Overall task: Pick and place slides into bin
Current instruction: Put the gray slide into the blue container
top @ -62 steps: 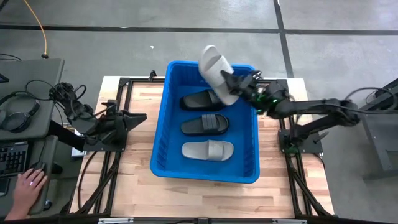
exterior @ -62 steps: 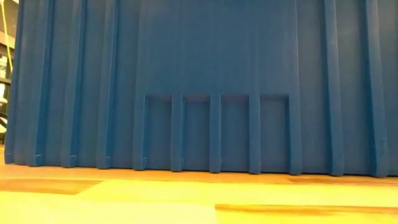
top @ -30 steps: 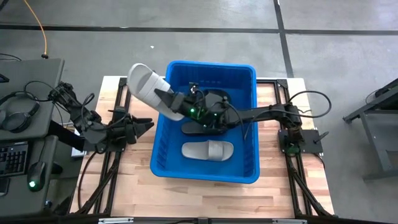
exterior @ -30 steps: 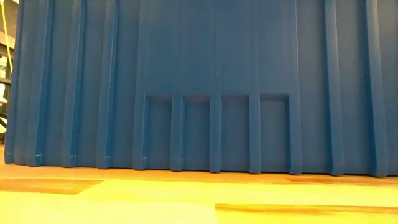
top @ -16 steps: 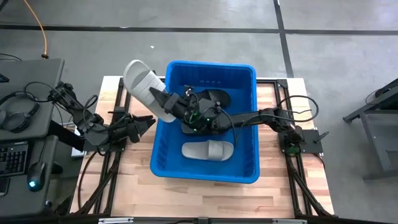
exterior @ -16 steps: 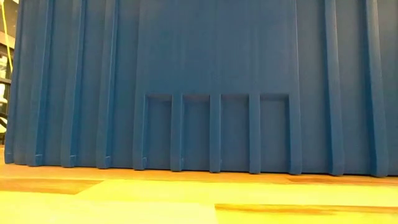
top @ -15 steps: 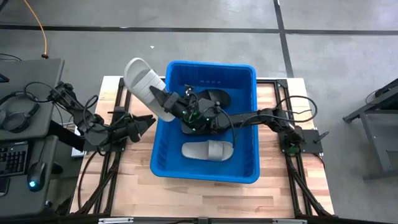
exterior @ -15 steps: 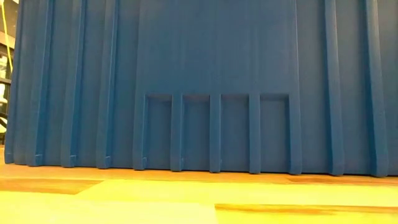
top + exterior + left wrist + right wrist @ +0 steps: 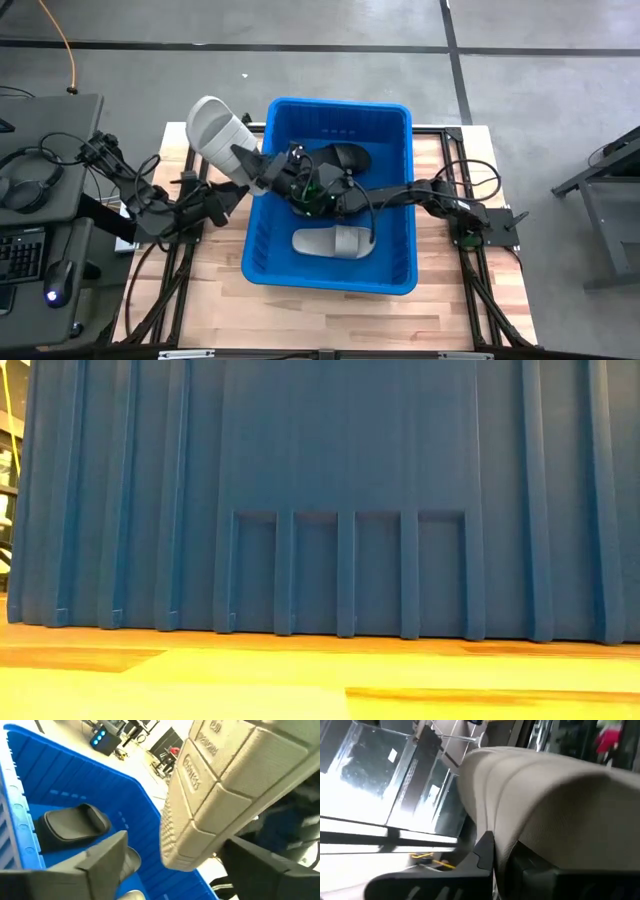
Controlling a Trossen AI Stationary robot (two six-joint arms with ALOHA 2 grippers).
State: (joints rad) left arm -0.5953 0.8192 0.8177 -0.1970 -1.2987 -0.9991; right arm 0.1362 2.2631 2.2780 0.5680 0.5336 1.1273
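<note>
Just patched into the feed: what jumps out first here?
The right gripper reaches across the blue bin, holding a light grey slide above the bin's left rim, near the left gripper. Inside the bin lie a black slide and another grey slide.

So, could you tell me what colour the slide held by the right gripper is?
Light grey slide, clearest in the high view.

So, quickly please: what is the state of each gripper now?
Left gripper: open, holding nothing.
Right gripper: closed on the grey slide.
</note>
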